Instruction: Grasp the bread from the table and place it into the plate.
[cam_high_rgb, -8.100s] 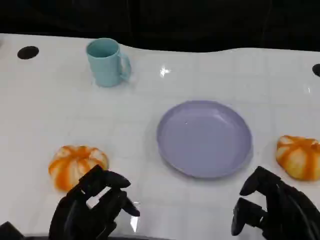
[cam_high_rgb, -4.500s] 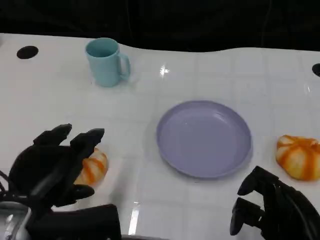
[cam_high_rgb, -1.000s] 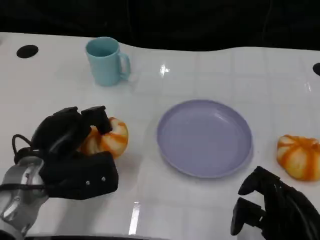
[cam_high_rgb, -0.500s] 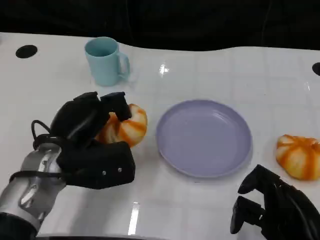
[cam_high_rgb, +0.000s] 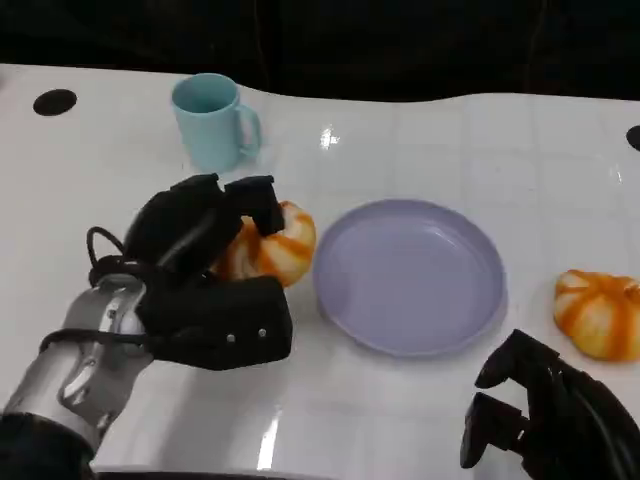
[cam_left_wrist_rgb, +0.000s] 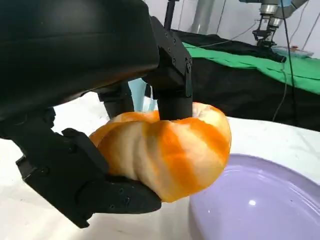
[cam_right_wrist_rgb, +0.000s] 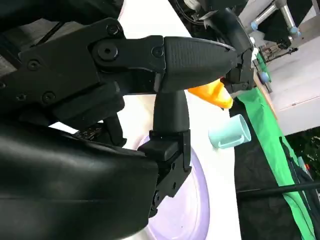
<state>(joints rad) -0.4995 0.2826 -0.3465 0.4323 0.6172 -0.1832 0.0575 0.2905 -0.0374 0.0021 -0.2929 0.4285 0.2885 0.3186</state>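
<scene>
An orange-and-cream striped bread roll (cam_high_rgb: 272, 248) is gripped by my left hand (cam_high_rgb: 205, 272) and held above the table just left of the lavender plate (cam_high_rgb: 408, 275). The left wrist view shows the roll (cam_left_wrist_rgb: 165, 152) clasped between black fingers (cam_left_wrist_rgb: 172, 92), with the plate's rim (cam_left_wrist_rgb: 260, 205) beside it. A second roll of the same kind (cam_high_rgb: 598, 312) lies on the table to the right of the plate. My right hand (cam_high_rgb: 545, 420) hovers over the table's front right with fingers curled and nothing in them; its fingers (cam_right_wrist_rgb: 170, 75) show close up in the right wrist view.
A light blue mug (cam_high_rgb: 212, 122) stands at the back left, also seen as the mug (cam_right_wrist_rgb: 229, 133) in the right wrist view. Black round holes (cam_high_rgb: 55, 102) mark the white table's far corners. A dark drape runs behind the table's far edge.
My left hand closed around the left roll, lifted it off the table and carried it right toward the plate. The right hand has stayed put.
</scene>
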